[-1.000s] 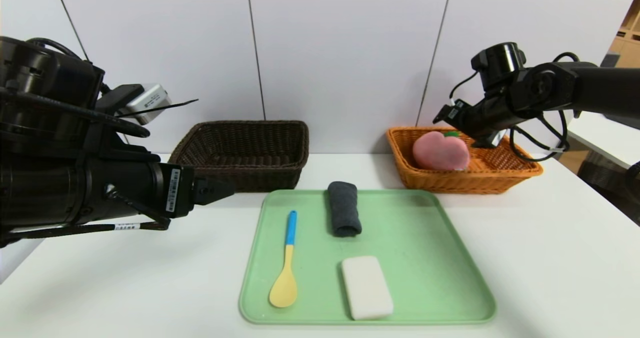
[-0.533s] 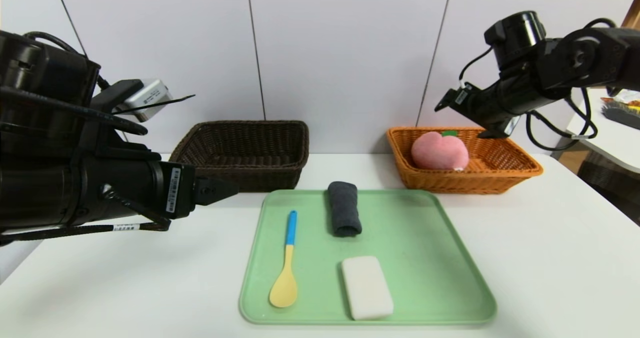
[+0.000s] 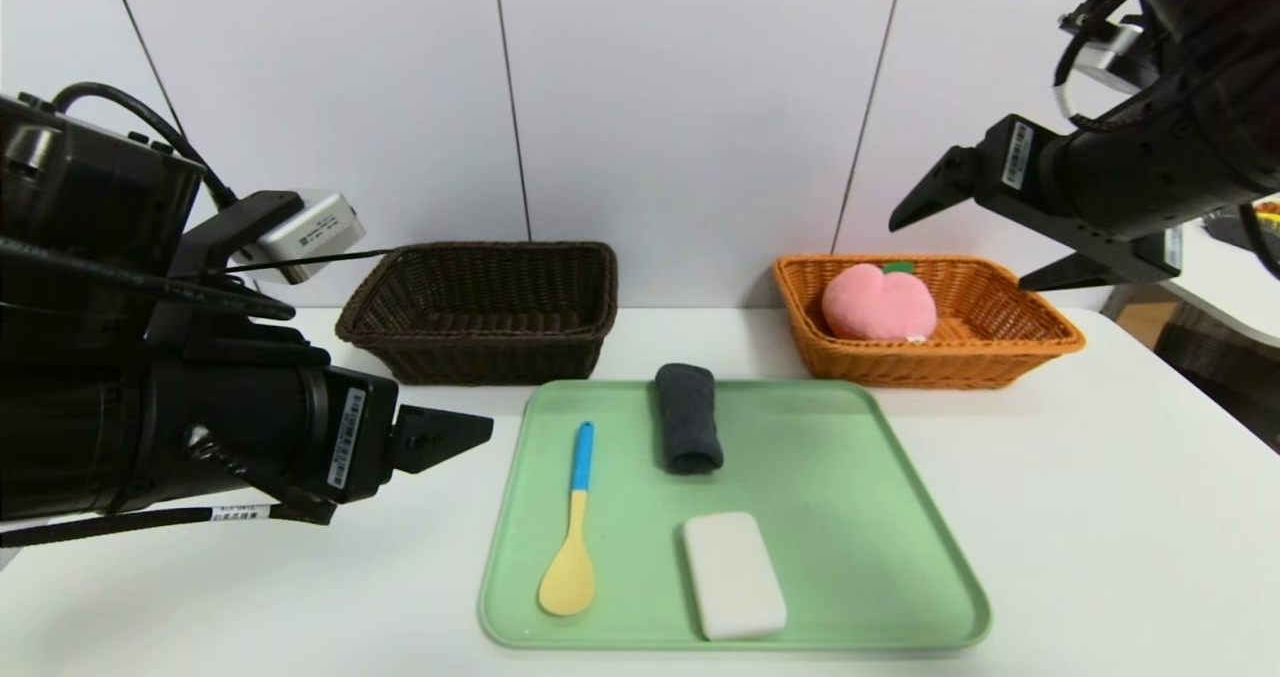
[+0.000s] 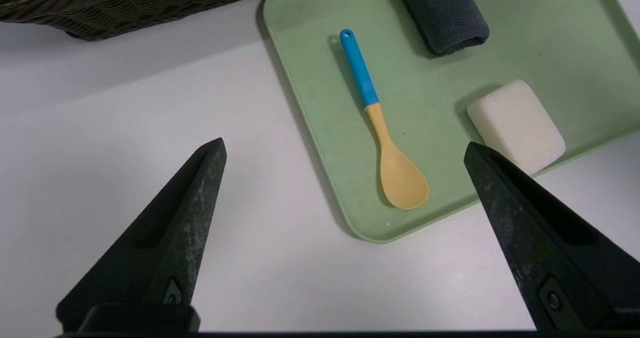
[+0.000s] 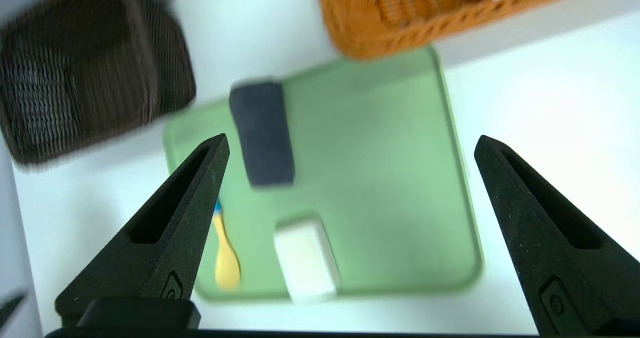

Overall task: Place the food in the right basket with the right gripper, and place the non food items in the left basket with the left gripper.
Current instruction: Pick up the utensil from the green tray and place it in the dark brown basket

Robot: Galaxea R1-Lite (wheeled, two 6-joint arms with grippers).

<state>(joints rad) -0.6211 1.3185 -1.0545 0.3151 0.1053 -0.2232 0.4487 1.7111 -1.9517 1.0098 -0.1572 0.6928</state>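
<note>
We list: plush pink peach (image 3: 879,303) in woven orange-tan wicker basket (image 3: 1010,352); right gripper (image 3: 975,232), at its two o'clock, wide open, empty; left gripper (image 4: 345,151) likewise spread, holding nothing.

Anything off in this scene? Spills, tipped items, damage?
Nothing stands out. The peach sits in the orange basket; the spoon, cloth and white bar lie apart on the green tray. The dark basket is upright.

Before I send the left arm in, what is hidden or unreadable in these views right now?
- Left gripper: head view shows one finger; the arm's body hides the other.
- Dark brown basket: near wall hides its floor; cut off by the left wrist view's edge.
- Peach: the right wrist view's edge crops it to a sliver.
- Finger stickers: too small to read.
</note>
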